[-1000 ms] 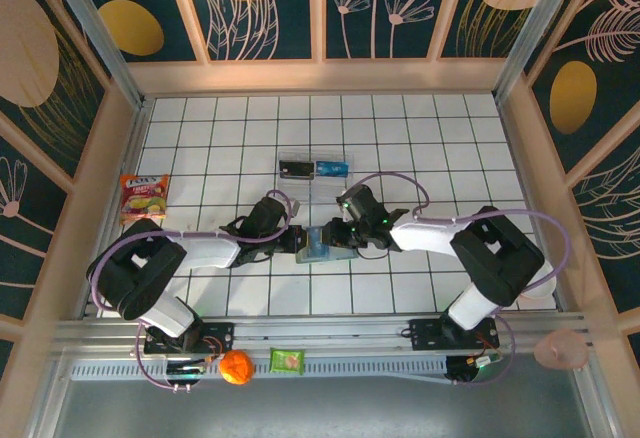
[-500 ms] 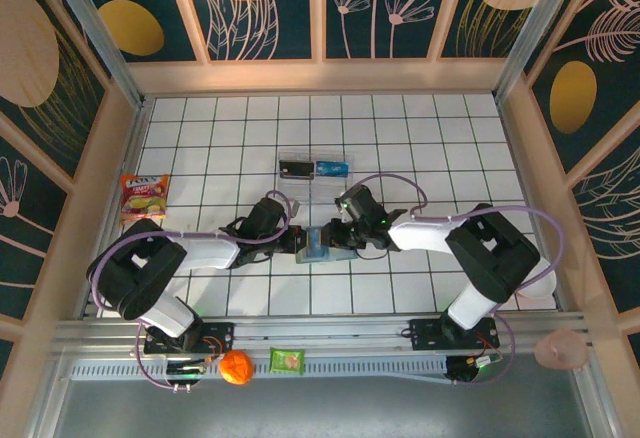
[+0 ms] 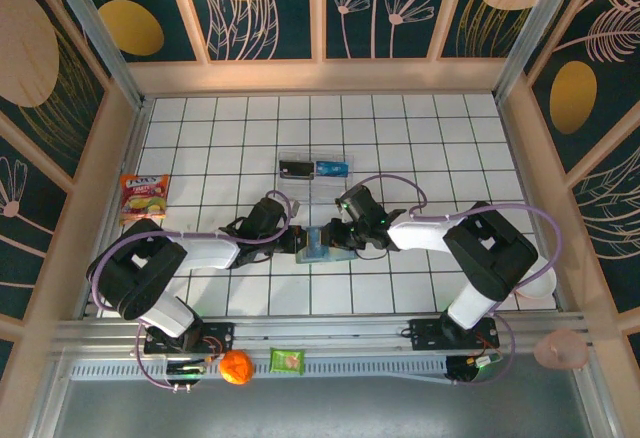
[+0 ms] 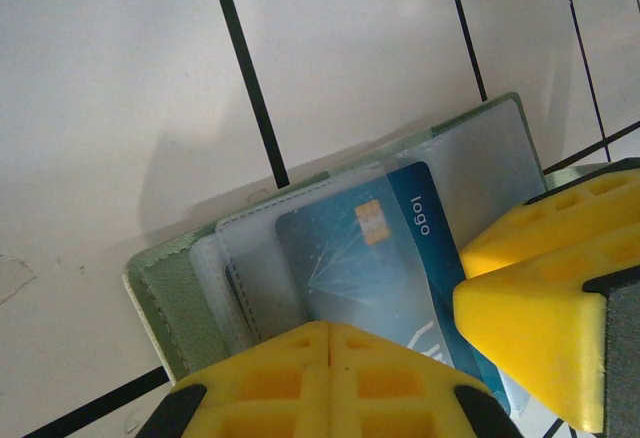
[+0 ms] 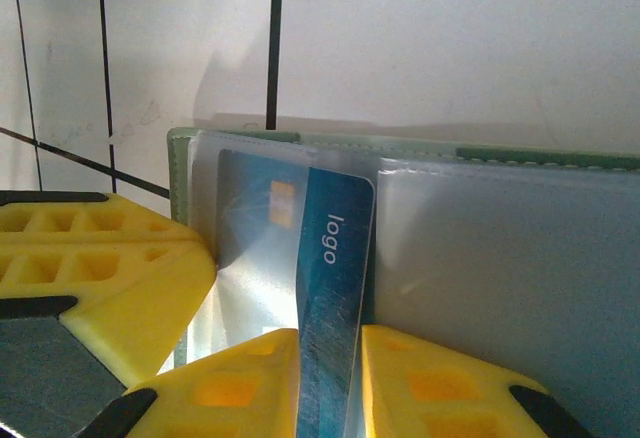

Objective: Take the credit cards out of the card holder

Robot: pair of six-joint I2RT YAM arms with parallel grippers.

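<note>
Tool on the card: the right gripper is still closing on the near end of the blue card, and more than the card's thickness is left between the yellow fingers.
Tool on the wallet: the fingers of the left gripper are pressed tip to tip at the near edge of the card holder. That edge seems to be pinched between them, though the contact itself is hidden.
Card: it is tucked partly under a clear pocket. The chip end is farthest from the right gripper, and one long strip bearing the word "logo" is laid bare.
Holder: it is laid open on the white tiled table between the two grippers, with the left gripper at its left side and the right gripper at its right.
Long axis: the card's length is lined up with the right gripper's reach. The way out is therefore judged to be a straight draw back toward the right arm, with the holder pinned by the left.
Nearer arm: the right, which is still closing on the card.
Tray: a clear tray is set farther back, well apart from the holder, with a dark and a blue flat item inside.
</note>
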